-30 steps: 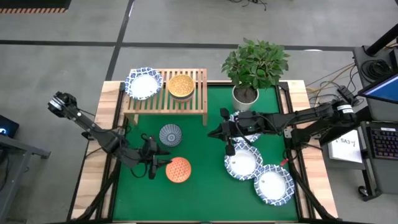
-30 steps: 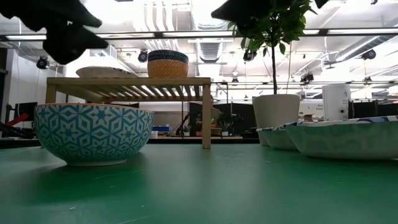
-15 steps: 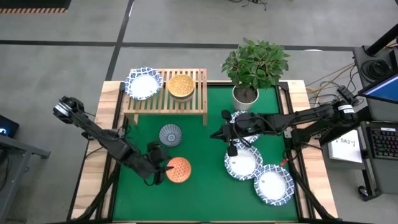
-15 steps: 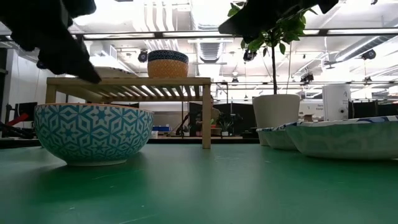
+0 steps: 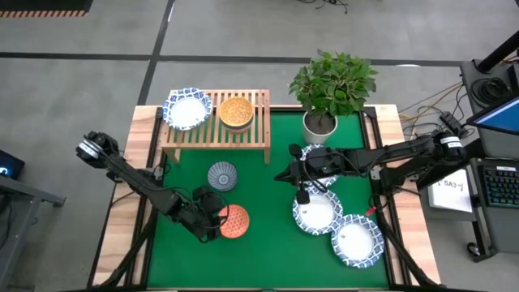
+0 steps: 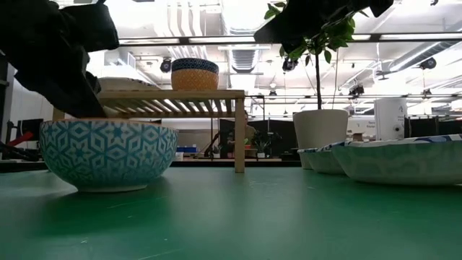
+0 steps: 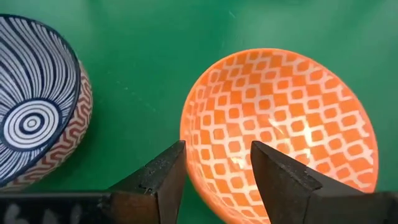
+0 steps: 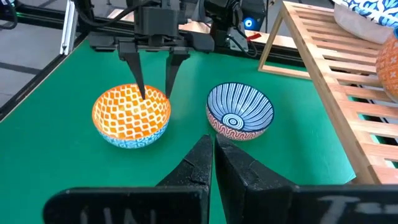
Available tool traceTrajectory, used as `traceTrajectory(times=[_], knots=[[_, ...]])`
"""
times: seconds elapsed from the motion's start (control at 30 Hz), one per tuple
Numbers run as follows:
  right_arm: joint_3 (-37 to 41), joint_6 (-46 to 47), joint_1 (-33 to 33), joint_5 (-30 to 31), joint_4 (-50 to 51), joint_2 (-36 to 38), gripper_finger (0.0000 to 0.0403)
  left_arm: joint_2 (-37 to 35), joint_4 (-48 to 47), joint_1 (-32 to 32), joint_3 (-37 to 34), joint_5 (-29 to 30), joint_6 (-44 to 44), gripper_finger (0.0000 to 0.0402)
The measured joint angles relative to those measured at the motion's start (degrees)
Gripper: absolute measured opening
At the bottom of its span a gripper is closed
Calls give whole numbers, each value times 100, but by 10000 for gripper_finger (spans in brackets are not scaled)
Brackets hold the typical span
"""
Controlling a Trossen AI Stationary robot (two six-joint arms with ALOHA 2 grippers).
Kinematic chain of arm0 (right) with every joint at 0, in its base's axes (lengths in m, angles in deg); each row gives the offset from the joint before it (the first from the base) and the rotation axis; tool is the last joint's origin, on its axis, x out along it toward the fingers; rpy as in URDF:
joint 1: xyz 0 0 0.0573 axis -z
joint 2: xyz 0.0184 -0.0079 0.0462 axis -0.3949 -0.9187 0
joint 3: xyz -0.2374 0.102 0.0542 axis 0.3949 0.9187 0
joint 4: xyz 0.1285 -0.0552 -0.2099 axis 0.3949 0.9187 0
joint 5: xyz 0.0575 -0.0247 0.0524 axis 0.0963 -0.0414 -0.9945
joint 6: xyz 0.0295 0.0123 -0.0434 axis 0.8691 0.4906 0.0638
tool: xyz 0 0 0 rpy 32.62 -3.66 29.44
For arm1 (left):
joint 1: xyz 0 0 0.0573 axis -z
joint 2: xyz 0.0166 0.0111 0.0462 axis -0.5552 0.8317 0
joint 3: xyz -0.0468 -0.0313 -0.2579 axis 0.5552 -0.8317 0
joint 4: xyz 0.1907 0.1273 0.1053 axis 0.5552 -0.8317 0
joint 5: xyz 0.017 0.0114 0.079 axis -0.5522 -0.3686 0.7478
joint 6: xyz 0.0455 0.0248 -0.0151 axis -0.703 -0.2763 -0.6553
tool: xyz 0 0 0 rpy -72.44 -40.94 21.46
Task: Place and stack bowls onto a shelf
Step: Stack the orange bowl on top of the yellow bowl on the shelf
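Observation:
The red-orange bowl (image 5: 235, 221) (image 7: 280, 124), light blue outside, stands on the green mat (image 5: 268, 259). My left gripper (image 5: 217, 219) (image 7: 217, 146) is open and points down over the bowl's left rim (image 7: 189, 143), one finger outside and one inside. I see no touch. The grey-blue striped bowl (image 5: 222, 175) (image 8: 240, 112) stands just beyond it. The shelf (image 5: 217, 134) at the far left carries a white bowl (image 5: 187, 109) and the yellow-orange bowl (image 5: 236, 111). My right gripper (image 5: 280, 173) (image 8: 213, 146) hovers shut over mid-table, holding nothing.
Two white blue-rimmed bowls (image 5: 318, 212) (image 5: 357, 240) lie at the right near side, and a third (image 5: 323, 169) sits under my right arm. A potted plant (image 5: 328, 89) stands at the far right corner. Bare mat lies between the two bowl groups.
My left gripper has come straight down, so its open fingers now straddle the red-orange bowl's left rim. The bowls have not moved.

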Motion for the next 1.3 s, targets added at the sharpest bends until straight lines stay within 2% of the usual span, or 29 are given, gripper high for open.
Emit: traceTrajectory(times=[0.33, 0.63, 0.73, 0.87, 0.9, 1.07, 1.3], knots=[[0, 23, 0, 4, 0, 0, 9, -3, -210, -48, -20, 137, 108, 155], [0, 51, 0, 6, 4, 0, 9, 350, -144, -48, -26, 119, 433, 148], [0, 115, 0, 4, 19, 0, 9, 430, -2, -48, -26, 111, 437, 116], [0, 134, 0, 6, 95, 0, 9, 397, 38, -51, -26, 116, 468, 27], [0, 148, 0, 6, 92, 0, 9, 362, 35, -52, -26, 111, 508, 15], [0, 124, -26, 8, 158, 0, 9, 39, -140, -48, -35, 61, 576, 6], [179, 47, -62, 4, 103, 0, 9, -1129, -306, -271, -19, 138, 495, 4]])
